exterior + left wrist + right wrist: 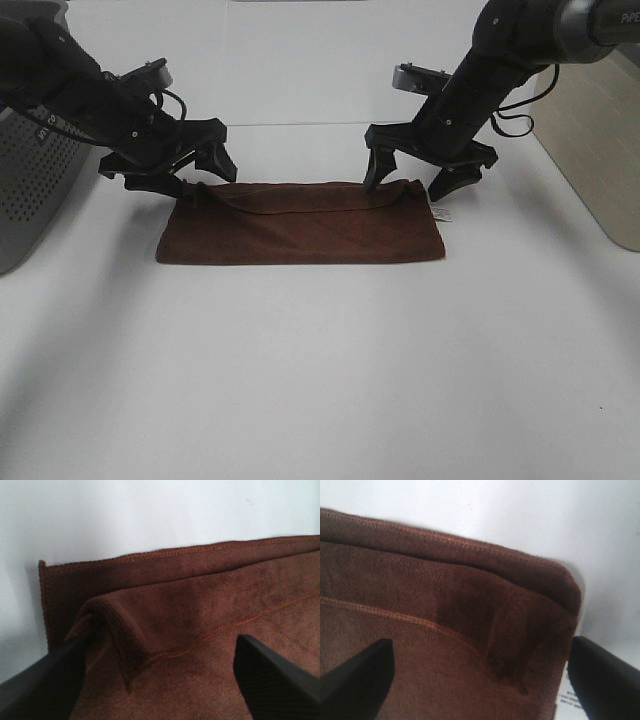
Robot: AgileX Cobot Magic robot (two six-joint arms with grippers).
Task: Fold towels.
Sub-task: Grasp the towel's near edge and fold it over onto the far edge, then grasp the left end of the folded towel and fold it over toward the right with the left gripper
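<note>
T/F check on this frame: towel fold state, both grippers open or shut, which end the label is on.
1. The towel lies flat on the table, folded into a long strip. True.
2. The left gripper is shut on a towel corner. False: its jaws stand open over the far corner on its side.
3. The right gripper is open over the other far corner. True.
4. The white label is at the left gripper's end. False: it sticks out at the right gripper's end.
</note>
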